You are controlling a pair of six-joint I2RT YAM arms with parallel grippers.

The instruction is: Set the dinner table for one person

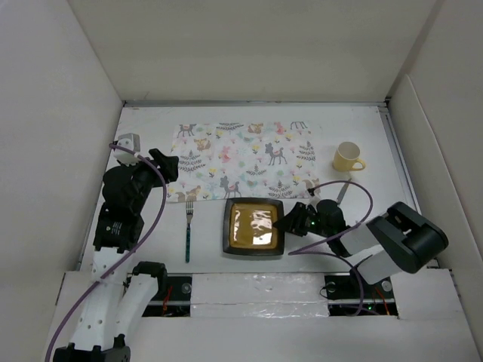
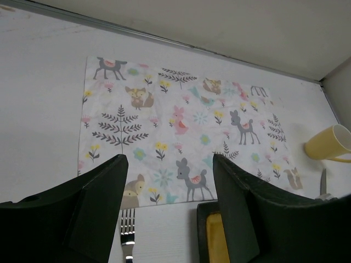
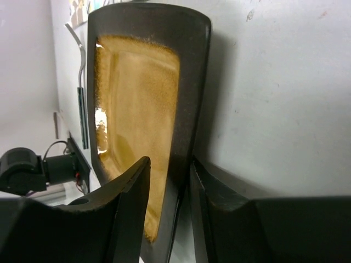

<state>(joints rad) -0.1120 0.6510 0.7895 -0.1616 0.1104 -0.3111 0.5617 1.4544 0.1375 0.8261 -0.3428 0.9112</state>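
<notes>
Counter [image 1: 362,132]: white, walled, long axis L–R in top view, ahead of arm bases. Dark square plate [image 1: 254,226] sits front-centre on it. R end effector [image 1: 290,220] is closing on plate's right rim. L end effector [image 2: 167,161] is part open, empty, by placemat [image 1: 241,158] left edge.

A white cloth placemat [image 1: 245,158] printed with deer, foxes and leaves lies flat. Just off its near edge sits a black square plate [image 1: 253,228] with an amber centre. A teal-handled fork [image 1: 188,230] points at its near left corner. A yellow mug [image 1: 347,157] stands beyond its right edge, apart
</notes>
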